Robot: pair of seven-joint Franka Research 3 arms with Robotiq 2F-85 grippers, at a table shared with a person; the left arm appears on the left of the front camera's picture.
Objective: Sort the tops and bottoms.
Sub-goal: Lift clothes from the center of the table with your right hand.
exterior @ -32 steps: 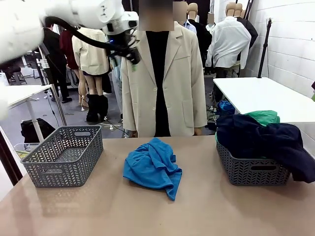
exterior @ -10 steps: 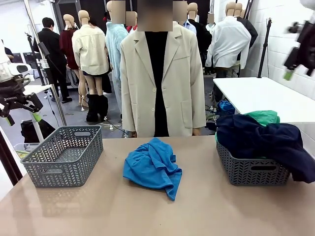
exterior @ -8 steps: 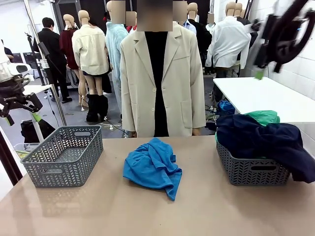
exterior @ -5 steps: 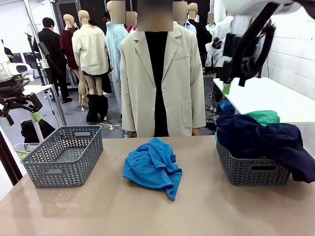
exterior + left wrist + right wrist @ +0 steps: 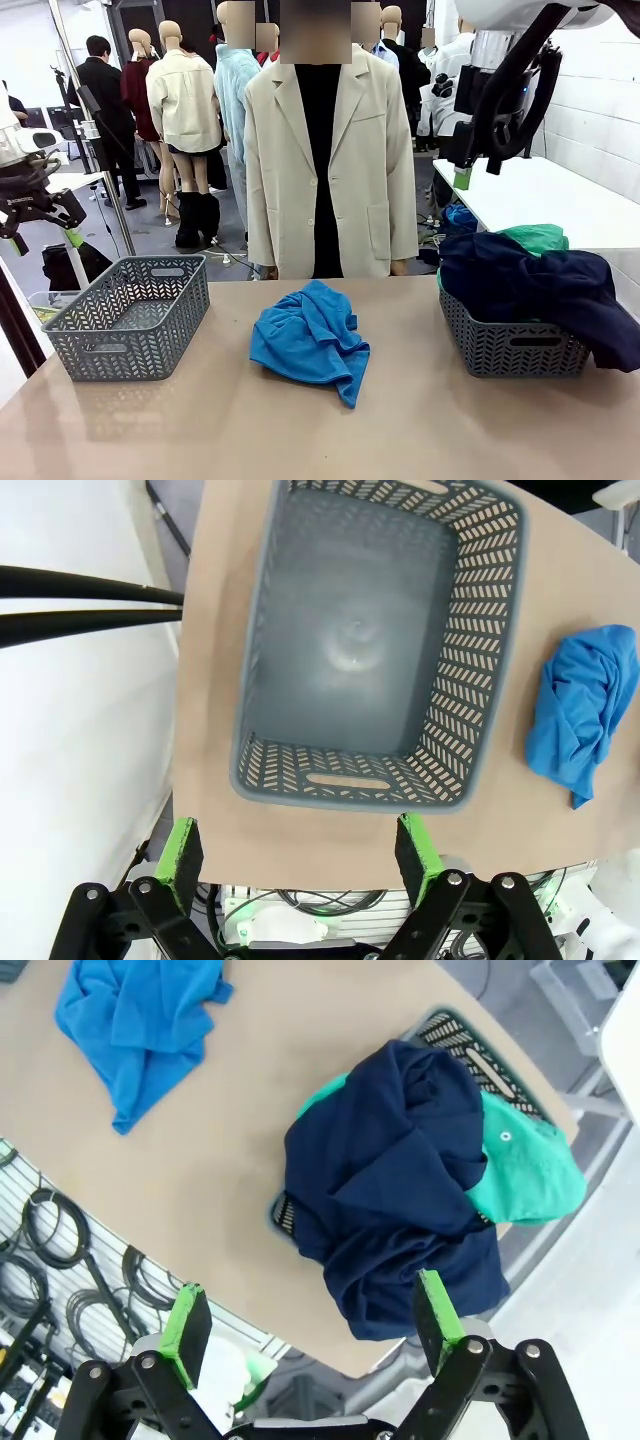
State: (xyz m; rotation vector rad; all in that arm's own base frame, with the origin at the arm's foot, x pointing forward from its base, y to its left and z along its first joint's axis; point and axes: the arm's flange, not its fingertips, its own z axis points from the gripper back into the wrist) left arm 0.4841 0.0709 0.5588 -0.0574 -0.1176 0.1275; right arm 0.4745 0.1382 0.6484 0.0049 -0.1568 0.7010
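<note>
Now that the right gripper (image 5: 476,170) has swung in from the right edge, we find it upper right, jaws wide, empty. Left gripper (image 5: 47,240) now at mid-left, likewise wide. Bright blue garment (image 5: 310,342) stays centre; navy garment (image 5: 530,285) and green garment (image 5: 535,238) sit in the right basket (image 5: 510,350).

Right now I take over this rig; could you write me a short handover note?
Left gripper: open, holding nothing, above the left basket.
Right gripper: open, holding nothing, above the right basket.
Dark navy garment lies heaped over the emerald green garment in the right basket.
Bright blue garment lies mid-table, unsorted.
Left to do: pick it up and place it in its basket.
</note>
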